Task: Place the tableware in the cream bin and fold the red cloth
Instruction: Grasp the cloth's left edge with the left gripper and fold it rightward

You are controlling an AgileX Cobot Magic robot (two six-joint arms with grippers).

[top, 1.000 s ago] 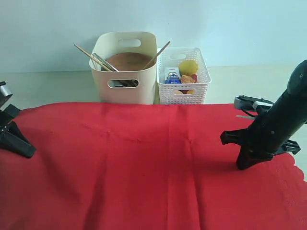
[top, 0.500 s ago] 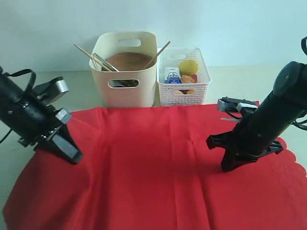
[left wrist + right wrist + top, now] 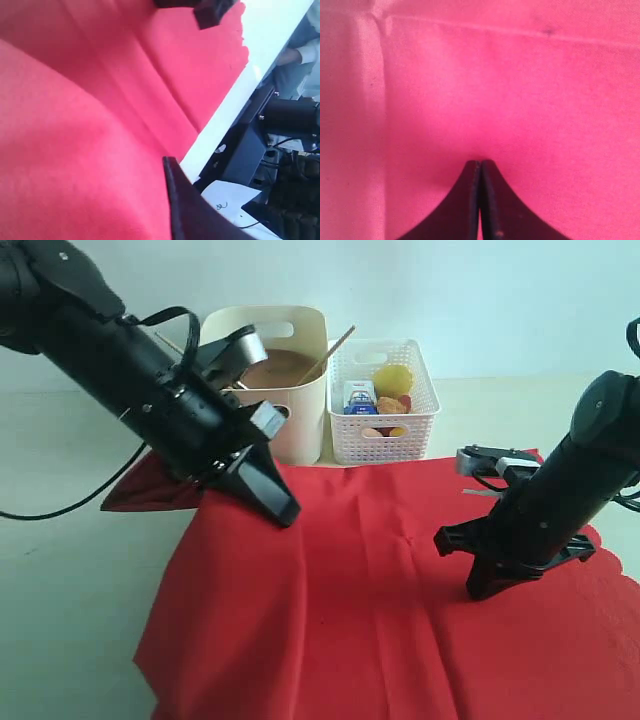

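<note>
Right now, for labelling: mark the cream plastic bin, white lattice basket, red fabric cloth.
Cream plastic bin (image 3: 305, 428), exterior view, front wall.
White lattice basket (image 3: 418, 440), exterior view, front wall.
Red fabric cloth (image 3: 350, 590), exterior view, middle.

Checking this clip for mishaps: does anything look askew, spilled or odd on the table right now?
Only the red cloth: its left side is lifted and bunched at the left gripper, a dark flap poking out behind that arm. That fits a fold underway. A chopstick juts from the cream bin; nothing spilled.
</note>
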